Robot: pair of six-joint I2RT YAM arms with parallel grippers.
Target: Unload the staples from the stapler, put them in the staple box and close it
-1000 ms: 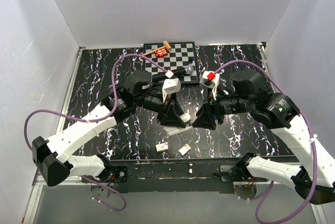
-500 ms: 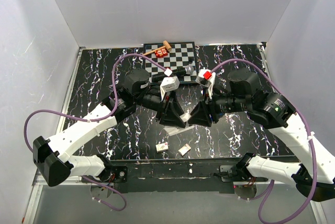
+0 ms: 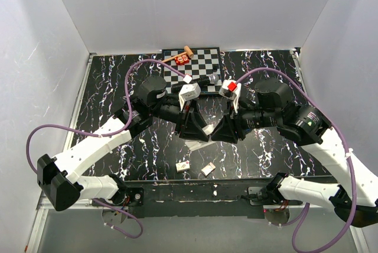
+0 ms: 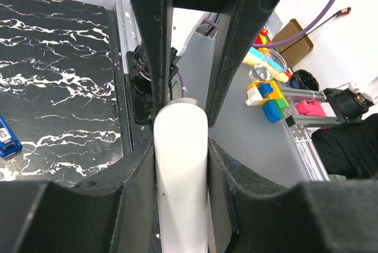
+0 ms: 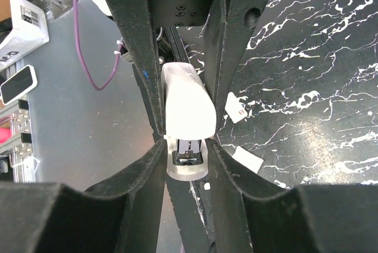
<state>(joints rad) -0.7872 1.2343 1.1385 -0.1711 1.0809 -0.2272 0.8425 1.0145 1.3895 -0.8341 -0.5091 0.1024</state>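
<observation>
White hard-plastic stapler [image 5: 188, 111], mid-frame above the black table [image 3: 106, 81], sits pinched between left gripper [image 4: 186, 87] and right gripper [image 5: 184, 58], each part-closed on one end; probably light, rigid, slick, so grip the flat sides.

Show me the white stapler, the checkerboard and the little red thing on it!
white stapler [image 5: 188, 105]: right wrist view, on its rounded white top.
checkerboard [image 3: 207, 58]: top external view, on bare squares towards its right side.
red thing [image 3: 182, 58]: top external view, on its middle.
</observation>
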